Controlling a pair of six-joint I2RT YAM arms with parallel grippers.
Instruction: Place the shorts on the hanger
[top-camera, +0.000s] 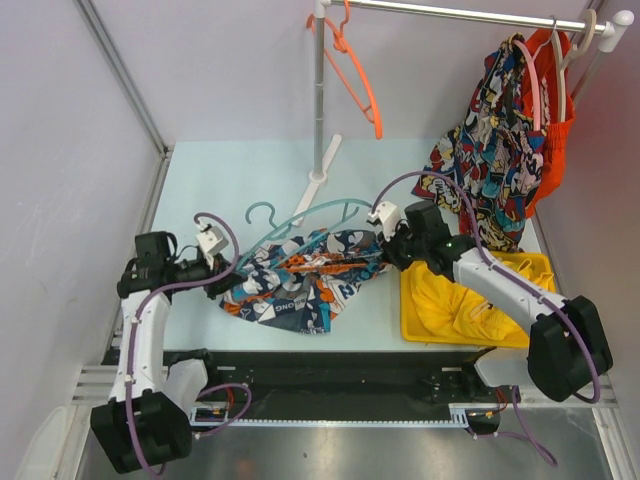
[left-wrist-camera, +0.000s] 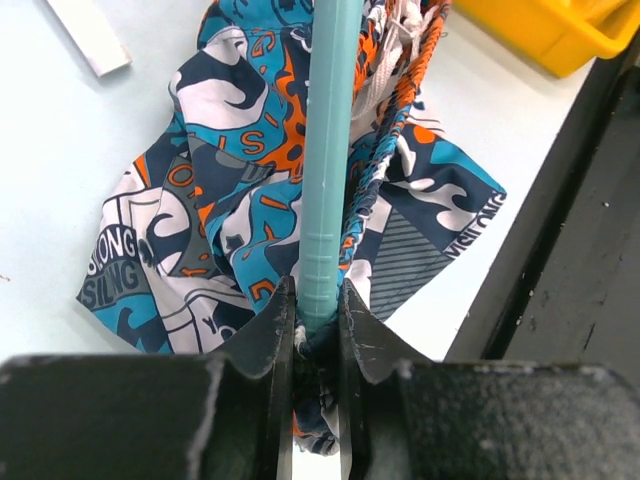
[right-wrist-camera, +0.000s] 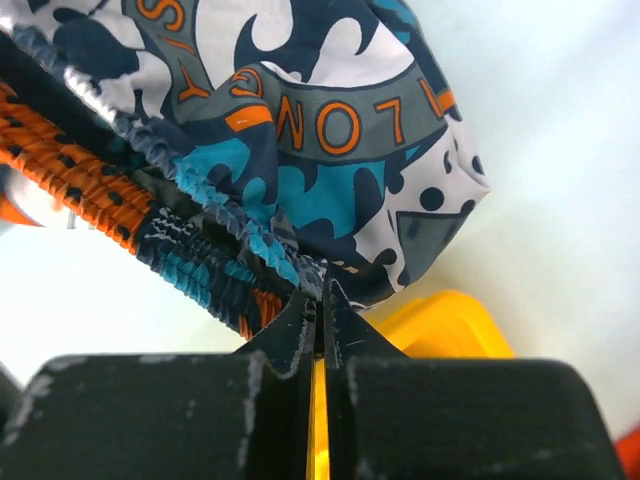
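Note:
The shorts (top-camera: 300, 278) with the navy, teal, orange and white print lie stretched across the table's middle. The teal hanger (top-camera: 300, 217) lies over and behind them, hook at the left. My left gripper (top-camera: 226, 272) is shut on the hanger's bar (left-wrist-camera: 325, 180) together with a fold of the shorts (left-wrist-camera: 200, 220) at their left end. My right gripper (top-camera: 385, 250) is shut on the shorts' elastic waistband (right-wrist-camera: 240, 250) at their right end, holding it well above the table.
A yellow tray (top-camera: 535, 268) with a plain yellow garment (top-camera: 450, 300) sits at the right, also in the left wrist view (left-wrist-camera: 560, 35). A rack stand (top-camera: 320, 120) carries an orange hanger (top-camera: 360, 80); comic-print shorts (top-camera: 495, 140) hang at the back right.

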